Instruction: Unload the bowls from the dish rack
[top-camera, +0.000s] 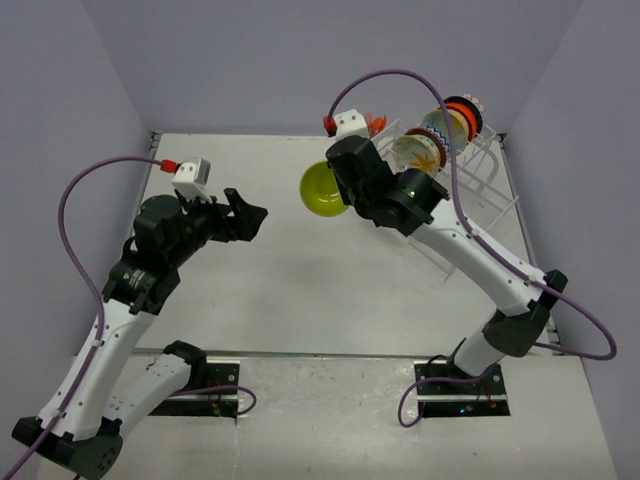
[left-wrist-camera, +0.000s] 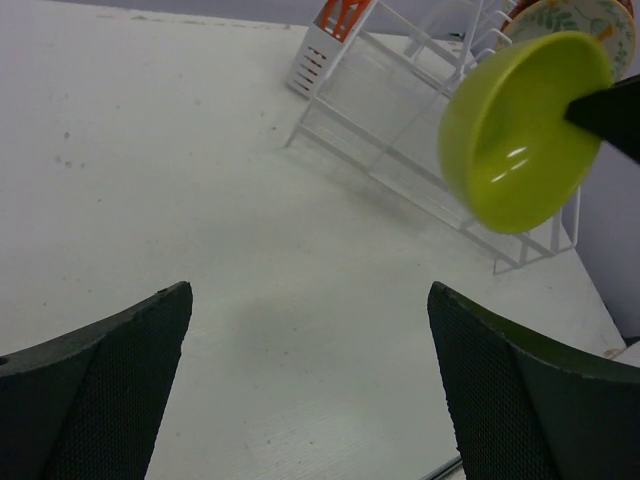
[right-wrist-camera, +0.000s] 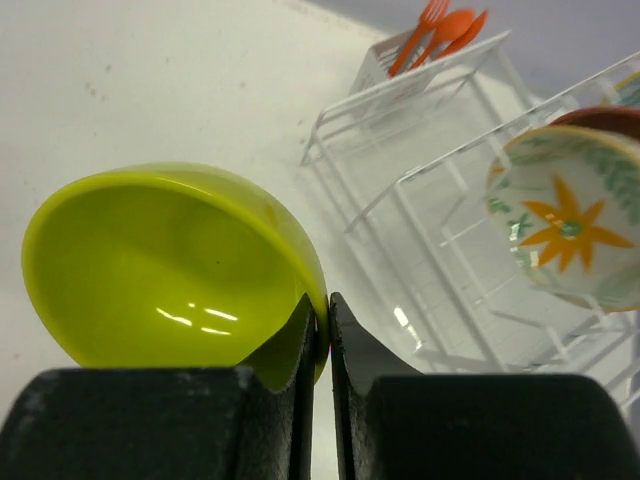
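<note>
Table (top-camera: 262, 300), bowls (top-camera: 420, 150) in dish rack (top-camera: 486, 172)

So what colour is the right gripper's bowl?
Plain lime green bowl, clearest in the right wrist view.

No text readable in any view, no lettering on the lime green bowl (right-wrist-camera: 150, 270), none on the white floral bowl (right-wrist-camera: 565, 215), none on the dish rack (right-wrist-camera: 395, 72)

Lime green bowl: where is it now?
Top view, near centre: the lime green bowl hangs over the table, rim pinched in the right gripper, just left of the dish rack.
</note>
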